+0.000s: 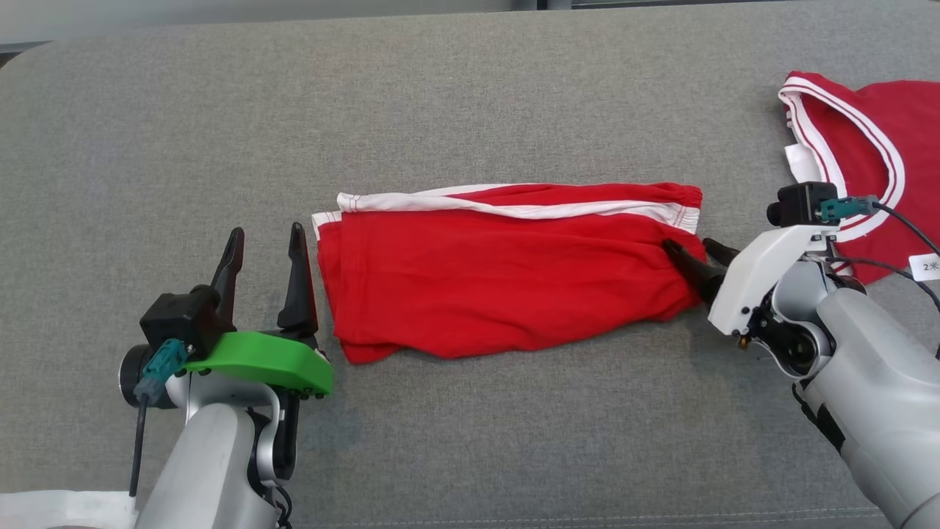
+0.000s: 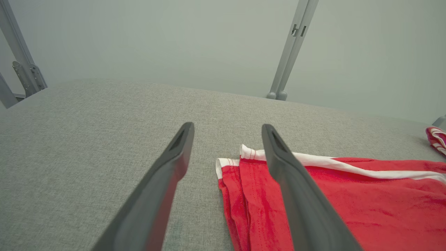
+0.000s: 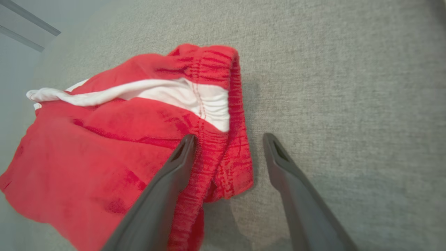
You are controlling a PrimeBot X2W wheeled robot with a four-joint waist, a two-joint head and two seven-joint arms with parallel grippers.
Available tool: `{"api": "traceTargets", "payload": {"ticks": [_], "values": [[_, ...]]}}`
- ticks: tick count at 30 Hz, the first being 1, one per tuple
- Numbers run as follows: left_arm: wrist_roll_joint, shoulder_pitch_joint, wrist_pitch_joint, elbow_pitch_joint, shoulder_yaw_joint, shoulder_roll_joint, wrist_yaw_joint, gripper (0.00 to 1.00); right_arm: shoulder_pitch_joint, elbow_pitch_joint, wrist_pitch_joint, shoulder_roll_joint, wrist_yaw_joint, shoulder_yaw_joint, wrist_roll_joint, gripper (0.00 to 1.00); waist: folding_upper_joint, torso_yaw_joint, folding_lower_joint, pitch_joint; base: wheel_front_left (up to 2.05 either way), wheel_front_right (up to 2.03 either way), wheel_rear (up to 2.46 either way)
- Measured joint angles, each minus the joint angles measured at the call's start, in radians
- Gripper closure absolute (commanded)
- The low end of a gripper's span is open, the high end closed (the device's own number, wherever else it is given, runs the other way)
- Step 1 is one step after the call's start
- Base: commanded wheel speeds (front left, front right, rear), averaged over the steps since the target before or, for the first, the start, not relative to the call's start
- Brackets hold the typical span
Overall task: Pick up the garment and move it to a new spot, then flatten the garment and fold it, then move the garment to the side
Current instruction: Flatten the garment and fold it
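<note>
left gripper (image 1: 266,229): two long dark tapered fingers | left wrist: green plate (image 1: 264,360), black left camera block (image 1: 180,316), teal left plug (image 1: 163,364), thin black cable (image 1: 136,448) | right gripper (image 1: 688,242): matching dark fingers | right wrist: white cover (image 1: 764,272), black right camera block (image 1: 797,203), teal right plug (image 1: 844,209) | left forearm (image 1: 205,470), right forearm (image 1: 881,367): silver-grey

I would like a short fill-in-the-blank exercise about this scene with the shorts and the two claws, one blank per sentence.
The folded shorts are ____ with a white stripe.
They lie on a ____ fabric surface.
The left claw and the right claw both stand ____.
A second red garment lies at the robot's far ____.
Missing words: red; grey; open; right.
</note>
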Motion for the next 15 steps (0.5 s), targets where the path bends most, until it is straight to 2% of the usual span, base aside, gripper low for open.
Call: {"api": "traceTargets", "payload": {"ticks": [5, 6, 7, 11, 13, 15], "values": [[0.002, 0.023, 0.000, -0.021, 0.008, 0.000, 0.000, 0.00, -0.026, 0.000, 0.032, 0.022, 0.009, 0.024, 0.025, 0.00, 0.0000, 0.010, 0.0000, 0.010, 0.00, 0.00, 0.00], [0.002, 0.028, 0.000, -0.022, 0.009, 0.000, 0.000, 0.00, -0.030, 0.000, 0.037, 0.023, 0.009, 0.031, 0.025, 0.16, 0.0000, 0.010, 0.0000, 0.010, 0.00, 0.00, 0.00], [0.002, 0.031, 0.000, -0.025, 0.009, 0.000, 0.000, 0.00, -0.034, 0.001, 0.037, 0.022, 0.009, 0.034, 0.025, 0.49, 0.0000, 0.010, 0.0000, 0.011, 0.00, 0.00, 0.00], [0.002, 0.044, 0.000, -0.042, 0.012, -0.001, 0.003, 0.00, -0.041, -0.003, 0.050, 0.016, 0.009, 0.061, 0.026, 0.76, 0.0000, 0.011, 0.0000, 0.011, 0.00, 0.00, 0.00], [0.003, 0.047, 0.000, -0.047, 0.014, -0.001, 0.003, 0.00, -0.045, -0.016, 0.053, 0.015, 0.009, 0.081, 0.026, 0.98, 0.0000, 0.011, 0.0001, 0.012, 0.00, 0.00, 0.00], [0.006, 0.049, 0.000, -0.050, 0.017, -0.001, 0.003, 0.00, -0.057, -0.028, 0.053, 0.012, 0.009, 0.093, 0.030, 1.00, 0.0000, 0.011, 0.0001, 0.012, 0.00, 0.00, 0.00]]}}
